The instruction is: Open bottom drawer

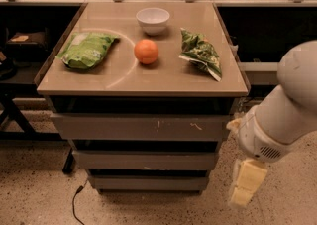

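- The gripper (246, 185) is held low, to the right of the bottom drawer (148, 183) and apart from it; it is spread wide open.
- The bottom drawer, the slimmest front, is seen pushed in at the foot of the table (163, 78).
- Directly above the bottom drawer, the middle drawer (146, 160) and the scratched top drawer (141, 127) are stacked.
- Higher above the bottom drawer, an orange (146, 51), a white bowl (153, 20) and two green bags (86, 49) (200, 53) are laid on the table.

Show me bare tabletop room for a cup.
Free: tabletop front strip in front of the orange; back-left corner beside the bowl. Crowded: middle row, pale bag to dark bag. Gripper hangs low, right of the bottom drawer.
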### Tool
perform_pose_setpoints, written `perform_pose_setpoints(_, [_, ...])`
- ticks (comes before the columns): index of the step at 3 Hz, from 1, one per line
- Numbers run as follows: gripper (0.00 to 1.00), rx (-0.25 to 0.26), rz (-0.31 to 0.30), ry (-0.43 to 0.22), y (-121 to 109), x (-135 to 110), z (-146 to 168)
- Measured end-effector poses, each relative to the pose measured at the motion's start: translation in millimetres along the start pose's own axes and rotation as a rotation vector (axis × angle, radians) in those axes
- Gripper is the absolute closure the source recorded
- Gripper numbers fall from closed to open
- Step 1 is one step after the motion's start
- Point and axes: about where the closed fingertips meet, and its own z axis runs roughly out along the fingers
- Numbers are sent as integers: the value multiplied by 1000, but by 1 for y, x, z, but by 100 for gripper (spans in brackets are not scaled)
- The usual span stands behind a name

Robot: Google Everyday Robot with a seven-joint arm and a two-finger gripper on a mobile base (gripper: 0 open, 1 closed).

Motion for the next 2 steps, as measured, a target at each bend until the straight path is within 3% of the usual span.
perform_pose_setpoints(1, [0, -102, 61, -25, 24, 2, 63])
perform_pose_setpoints(2, [0, -169, 115, -37, 39, 2, 149])
